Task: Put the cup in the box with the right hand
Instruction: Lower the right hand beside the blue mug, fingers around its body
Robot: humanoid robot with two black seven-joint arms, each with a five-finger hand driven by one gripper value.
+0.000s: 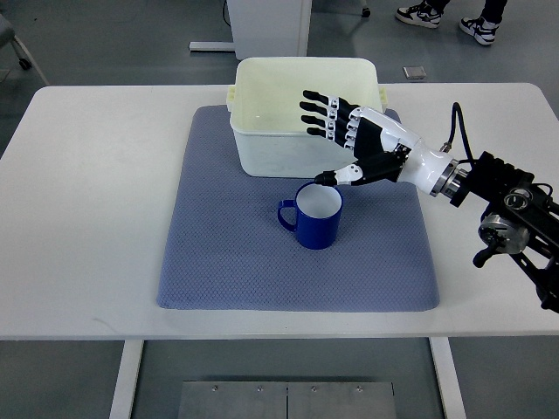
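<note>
While upright on the mat (218, 253), blue cup (318, 215), handle pointing left, right robot hand (354, 140) spread above, box (301, 109) behind.

Glossy blue cup (317, 216), smooth plastic box (262, 153), textured cloth mat (227, 253)

white rectangular table (87, 218) | blue-grey textured mat (236, 262) centre | person's black-and-white sneakers (419, 13) far right on grey floor (105, 44)

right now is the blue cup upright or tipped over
Upright: the blue cup stands on the mat, its open mouth facing up, white inside visible.
</note>
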